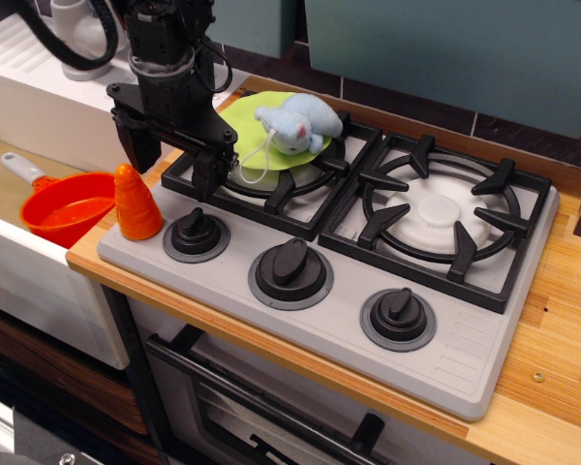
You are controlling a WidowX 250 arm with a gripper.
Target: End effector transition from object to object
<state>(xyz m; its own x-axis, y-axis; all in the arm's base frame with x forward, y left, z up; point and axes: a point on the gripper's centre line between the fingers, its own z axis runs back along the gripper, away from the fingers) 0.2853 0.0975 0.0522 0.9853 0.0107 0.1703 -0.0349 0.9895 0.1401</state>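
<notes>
My black gripper (pixel 170 163) hangs from the black arm over the front left part of the toy stove (pixel 300 291). Its two fingers point down and stand wide apart, with nothing between them. The left finger (pixel 136 150) is just above and behind an orange cone-shaped toy (pixel 136 201) that stands upright on the stove's left edge. The right finger (pixel 206 174) is over the left burner grate (pixel 271 184). A light blue plush toy (pixel 295 123) lies on a lime green plate (pixel 247 140) on that grate, to the right of the gripper.
An orange pot (pixel 66 208) with a white handle sits in the sink at the left. A grey faucet (pixel 73 44) stands behind it. Three black knobs (pixel 290 271) line the stove's front. The right burner (pixel 436 218) is bare. A wooden counter (pixel 552 368) runs along the right.
</notes>
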